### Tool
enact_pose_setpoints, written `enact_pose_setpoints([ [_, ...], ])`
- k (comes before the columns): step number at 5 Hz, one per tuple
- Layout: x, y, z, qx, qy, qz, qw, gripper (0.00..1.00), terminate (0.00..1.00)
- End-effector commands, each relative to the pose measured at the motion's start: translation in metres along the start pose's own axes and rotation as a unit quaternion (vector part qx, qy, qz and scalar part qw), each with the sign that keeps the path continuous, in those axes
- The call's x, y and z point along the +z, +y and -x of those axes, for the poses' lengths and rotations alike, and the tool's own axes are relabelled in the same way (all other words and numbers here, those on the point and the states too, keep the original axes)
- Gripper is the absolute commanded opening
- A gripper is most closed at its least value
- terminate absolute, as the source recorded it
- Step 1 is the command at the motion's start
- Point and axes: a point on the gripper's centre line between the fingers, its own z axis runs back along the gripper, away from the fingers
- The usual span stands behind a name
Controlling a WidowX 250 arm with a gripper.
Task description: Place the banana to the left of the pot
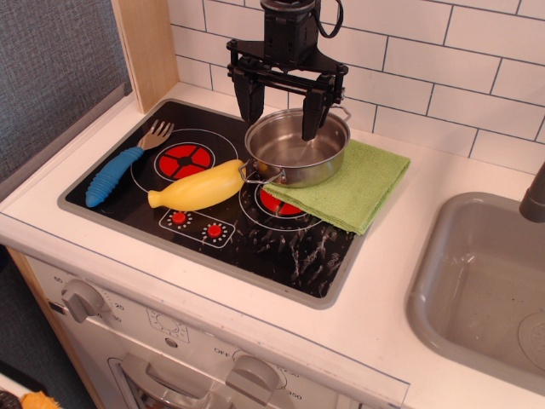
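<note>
The yellow banana (197, 188) lies on the black stovetop, just left of the pot, its thick end touching or nearly touching the pot's near loop handle. The shiny steel pot (297, 147) stands partly on a green cloth (353, 184) at the back right of the stove. My gripper (280, 119) hangs open and empty above the pot's back left rim, well above the banana. Its right finger (312, 114) shows in front of the pot's inside.
A fork with a ribbed blue handle (123, 167) lies at the stove's left side. A grey sink (485, 290) is at the right. A wooden panel (149, 47) and the white tiled wall (443, 68) stand behind. Stove knobs (81, 298) are on the front.
</note>
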Motion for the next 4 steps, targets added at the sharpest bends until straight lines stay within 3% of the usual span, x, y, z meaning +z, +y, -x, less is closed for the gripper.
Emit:
enact_pose_setpoints([
  [1, 0.000, 0.000, 0.000, 0.000, 0.000, 0.000, 1.0000, 1.00, 0.00],
  [2, 0.006, 0.000, 0.007, -0.056, -0.007, 0.005, 0.9984, 1.00, 0.00],
  [4, 0.006, 0.020, 0.047, -0.117, 0.000, -0.013, 0.9930, 1.00, 0.00],
])
